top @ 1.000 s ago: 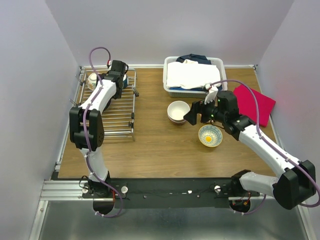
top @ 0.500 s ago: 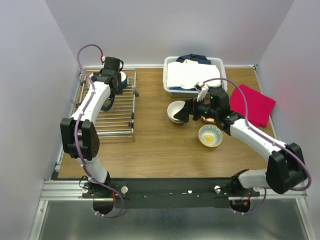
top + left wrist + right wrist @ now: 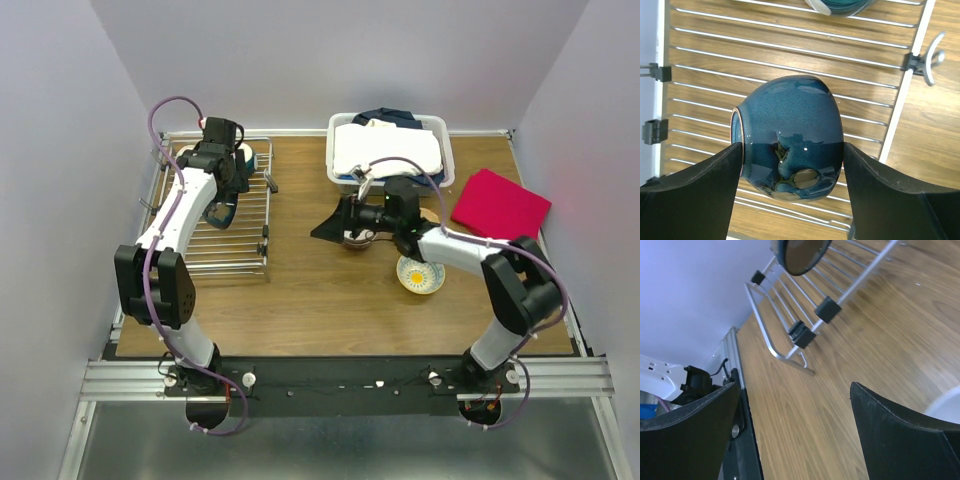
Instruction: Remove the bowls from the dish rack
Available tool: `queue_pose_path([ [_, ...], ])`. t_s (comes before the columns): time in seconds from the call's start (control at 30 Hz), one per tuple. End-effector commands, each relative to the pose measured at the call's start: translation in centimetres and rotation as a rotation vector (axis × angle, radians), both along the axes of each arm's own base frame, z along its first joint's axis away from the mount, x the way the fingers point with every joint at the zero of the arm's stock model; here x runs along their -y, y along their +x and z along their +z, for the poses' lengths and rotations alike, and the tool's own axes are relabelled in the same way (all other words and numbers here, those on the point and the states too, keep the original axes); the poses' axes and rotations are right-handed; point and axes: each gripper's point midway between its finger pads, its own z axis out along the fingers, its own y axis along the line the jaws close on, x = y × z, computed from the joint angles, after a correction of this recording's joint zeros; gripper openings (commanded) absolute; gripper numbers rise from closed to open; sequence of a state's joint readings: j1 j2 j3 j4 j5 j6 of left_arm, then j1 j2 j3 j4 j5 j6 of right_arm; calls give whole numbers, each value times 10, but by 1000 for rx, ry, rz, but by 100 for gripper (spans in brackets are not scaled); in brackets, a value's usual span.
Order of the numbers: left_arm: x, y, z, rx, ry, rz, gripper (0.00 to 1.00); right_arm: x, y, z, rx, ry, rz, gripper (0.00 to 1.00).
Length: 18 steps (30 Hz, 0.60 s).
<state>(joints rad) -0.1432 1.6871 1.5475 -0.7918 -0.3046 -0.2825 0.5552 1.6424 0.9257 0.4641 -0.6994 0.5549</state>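
Right end effector (image 3: 794,386) swung leftward, spread; left end effector (image 3: 792,146) pinches blue bowl (image 3: 790,115) over dish rack (image 3: 896,110).

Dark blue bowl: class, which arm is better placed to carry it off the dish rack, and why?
Left. The left end effector grips the dark blue bowl over the dish rack; the right end effector is open and empty.

In the top view, the right gripper (image 3: 333,228) covers most of the stacked bowls (image 3: 355,244); their count cannot be told. The left arm (image 3: 185,205) hides the near left corner of the dish rack (image 3: 240,250). In the left wrist view, the top edge cuts off a teal bowl (image 3: 840,5), and the interior of the dark blue bowl (image 3: 790,145) is hidden. In the right wrist view, a dark round object (image 3: 800,255) is cut off at the top edge and a white rim (image 3: 947,407) at the right edge.
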Motion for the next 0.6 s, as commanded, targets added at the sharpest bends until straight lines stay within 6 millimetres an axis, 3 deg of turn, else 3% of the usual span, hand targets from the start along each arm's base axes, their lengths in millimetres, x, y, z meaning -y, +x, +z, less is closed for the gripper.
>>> queue_pose_path([
  [0.0, 8, -2, 32, 92, -73, -4, 28, -46, 8, 32, 96, 191, 83, 99],
  [0.07, 8, -5, 32, 91, -78, 0, 27, -61, 15, 44, 136, 252, 107, 99],
  [0.1, 8, -7, 30, 85, -80, -1, 27, -71, 15, 28, 99, 251, 128, 99],
  [0.2, 11, -9, 28, 81, -96, -8, 25, -95, 16, 40, 152, 298, 168, 99],
  [0.27, 15, -11, 26, 76, -113, -16, 25, -108, 20, 29, 144, 298, 186, 99],
  [0.43, 22, -14, 27, 83, -154, -26, 25, -141, 25, 38, 178, 351, 216, 99],
  [0.5, 24, -14, 31, 95, -167, -26, 24, -158, 31, 21, 152, 350, 224, 98],
  [0.57, 27, -14, 34, 104, -180, -26, 21, -167, 29, 17, 154, 359, 232, 97],
])
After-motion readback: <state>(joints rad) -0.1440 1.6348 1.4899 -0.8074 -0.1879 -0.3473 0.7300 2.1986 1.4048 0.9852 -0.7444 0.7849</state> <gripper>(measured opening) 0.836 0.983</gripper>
